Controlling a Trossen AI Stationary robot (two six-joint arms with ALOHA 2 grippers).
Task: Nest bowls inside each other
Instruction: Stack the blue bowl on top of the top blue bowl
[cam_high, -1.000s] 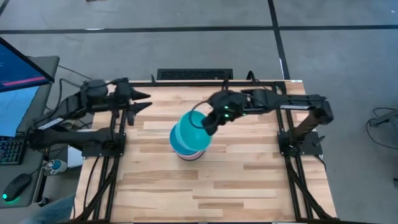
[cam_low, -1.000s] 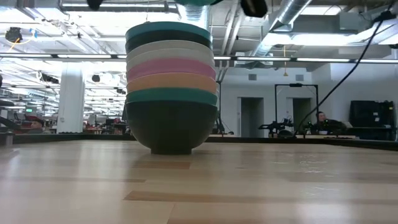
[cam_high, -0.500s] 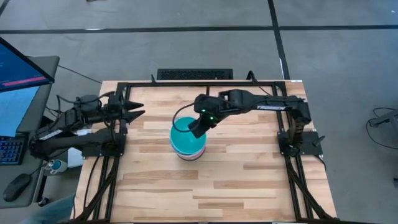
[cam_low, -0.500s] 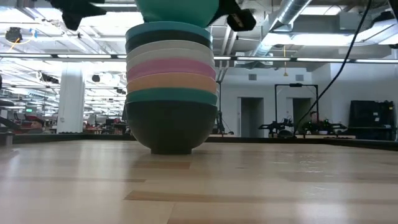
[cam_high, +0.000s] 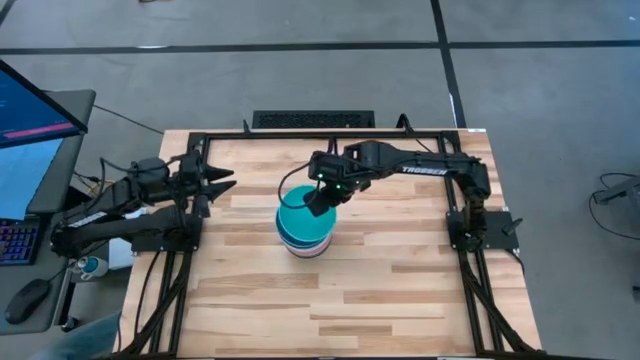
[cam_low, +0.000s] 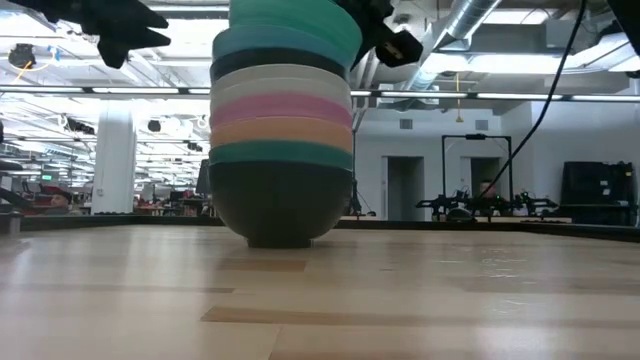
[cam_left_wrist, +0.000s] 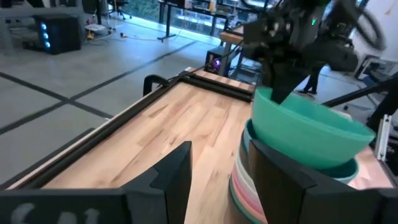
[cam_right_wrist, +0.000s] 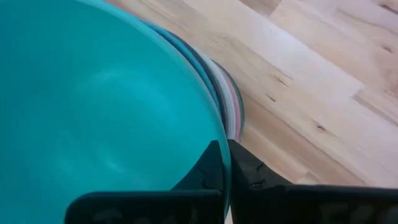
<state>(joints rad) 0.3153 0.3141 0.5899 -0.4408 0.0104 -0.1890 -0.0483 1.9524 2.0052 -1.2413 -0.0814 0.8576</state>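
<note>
High view: the right gripper (cam_high: 318, 203) is bringing the top turquoise bowl (cam_high: 303, 218) down onto the stack of bowls (cam_low: 281, 160) near the middle of the desk (cam_high: 380, 290), lower than half a second ago. Its jaws are pinching the bowl's rim. The bowl is sitting tilted, so nesting is nearly finished but not yet released. The left gripper (cam_high: 215, 179) is waiting near the desk's left edge, jaws parted and empty.
</note>
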